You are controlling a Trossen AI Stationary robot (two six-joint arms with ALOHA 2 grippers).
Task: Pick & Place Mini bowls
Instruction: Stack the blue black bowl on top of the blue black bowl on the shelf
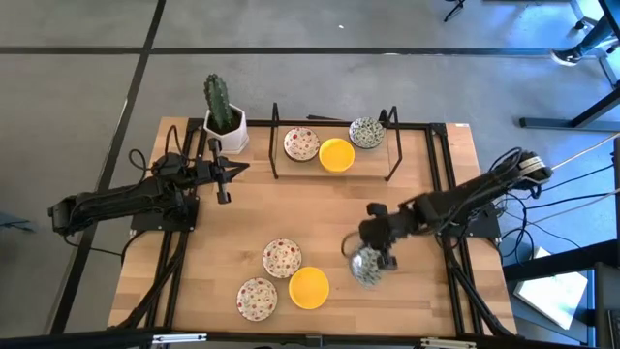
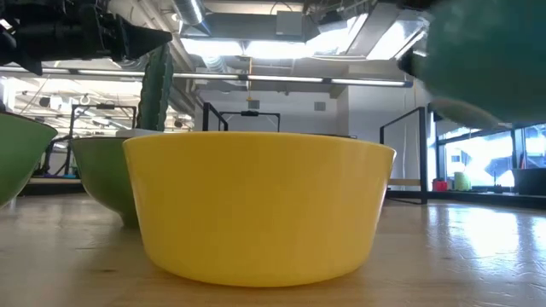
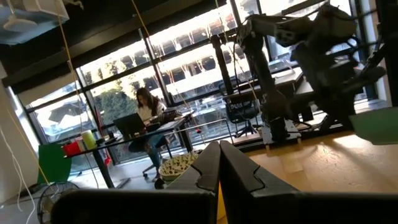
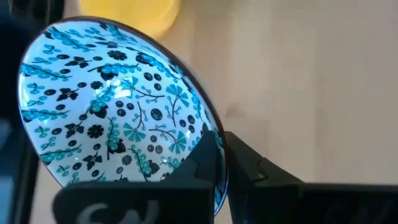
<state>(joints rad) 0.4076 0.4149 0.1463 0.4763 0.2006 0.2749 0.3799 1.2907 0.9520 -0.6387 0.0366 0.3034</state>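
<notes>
Seven small bowls show in the high view on the wooden table (image 1: pixel 194 281). Three stand in the black wire rack (image 1: pixel 334 145) at upper centre: a red-speckled bowl (image 1: pixel 301 143), a plain yellow bowl (image 1: pixel 336 154) and a blue-green patterned bowl (image 1: pixel 365 132). Low in the frame lie two more red-speckled bowls (image 1: pixel 282 258) (image 1: pixel 257 299) and a second yellow bowl (image 1: pixel 309 288). To their right, the right gripper (image 1: pixel 372 260) pinches the rim of a seventh, tilted patterned bowl (image 1: pixel 367 268). The left gripper (image 1: pixel 224 184) waits at centre left with its fingers together, holding nothing, below a cactus (image 1: pixel 217 100) in a white hexagonal pot (image 1: pixel 226 136).

In the low view, the yellow bowl (image 2: pixel 256 205) fills the middle, glossy and straight-walled. Green bowl undersides (image 2: pixel 102 175) sit at its left, and a blurred teal shape, seemingly the lifted bowl's underside (image 2: pixel 490 60), hangs at upper right.

The left wrist view shows that arm's dark fingers (image 3: pixel 205 171) pressed together at bottom centre, a speckled bowl (image 3: pixel 177 165) just behind them, and a person (image 3: pixel 149 115) seated at a desk beyond the table.

In the right wrist view, the held bowl (image 4: pixel 118 102) fills the left: a white inside with turquoise sprigs and black flowers and dots. The right fingers (image 4: pixel 245 163) clamp its rim at lower centre.
</notes>
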